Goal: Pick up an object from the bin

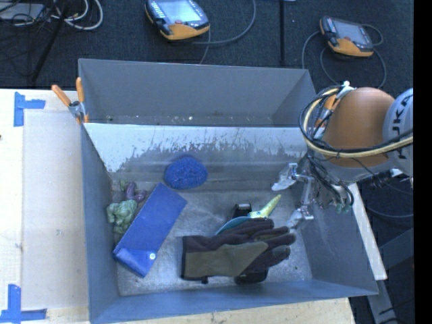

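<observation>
My gripper hangs at the right side of the bin, above the floor, its two metal fingers spread apart with nothing between them. Just left of it lies a small tool with a yellow-green tip and teal body, partly under a black and olive work glove that sprawls across the bin's front right. The glove's fingertips point toward the gripper.
A blue flat box lies tilted at the left. A blue round sponge-like ball sits by the back wall. A green and purple soft toy is wedged in the left corner. The arm's orange dome overhangs the right rim.
</observation>
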You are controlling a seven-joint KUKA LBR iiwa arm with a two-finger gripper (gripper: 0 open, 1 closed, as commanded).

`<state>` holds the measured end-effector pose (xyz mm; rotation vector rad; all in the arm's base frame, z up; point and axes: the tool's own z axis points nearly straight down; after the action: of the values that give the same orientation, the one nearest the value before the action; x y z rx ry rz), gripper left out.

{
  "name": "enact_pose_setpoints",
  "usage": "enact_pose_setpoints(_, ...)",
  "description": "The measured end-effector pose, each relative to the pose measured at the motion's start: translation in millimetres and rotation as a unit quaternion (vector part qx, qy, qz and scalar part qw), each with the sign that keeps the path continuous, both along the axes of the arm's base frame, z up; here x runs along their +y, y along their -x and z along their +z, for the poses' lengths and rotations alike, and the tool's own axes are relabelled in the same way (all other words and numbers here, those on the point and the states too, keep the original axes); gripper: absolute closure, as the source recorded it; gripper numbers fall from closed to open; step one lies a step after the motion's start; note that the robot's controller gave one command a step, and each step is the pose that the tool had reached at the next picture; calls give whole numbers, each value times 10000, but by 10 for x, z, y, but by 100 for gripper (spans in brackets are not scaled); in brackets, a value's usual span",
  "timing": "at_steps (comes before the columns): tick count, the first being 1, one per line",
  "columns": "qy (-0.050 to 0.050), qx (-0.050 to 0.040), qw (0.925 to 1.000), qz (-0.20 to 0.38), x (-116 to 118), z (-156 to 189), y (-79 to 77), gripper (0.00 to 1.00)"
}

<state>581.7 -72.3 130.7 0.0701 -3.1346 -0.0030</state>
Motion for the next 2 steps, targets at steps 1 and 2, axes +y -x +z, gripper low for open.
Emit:
enact_pose_setpoints(1,0,0,10000,0,0,0,0,0)
enact_pose_setpoints(2,17,-45,9997,239,-231,130,6,0)
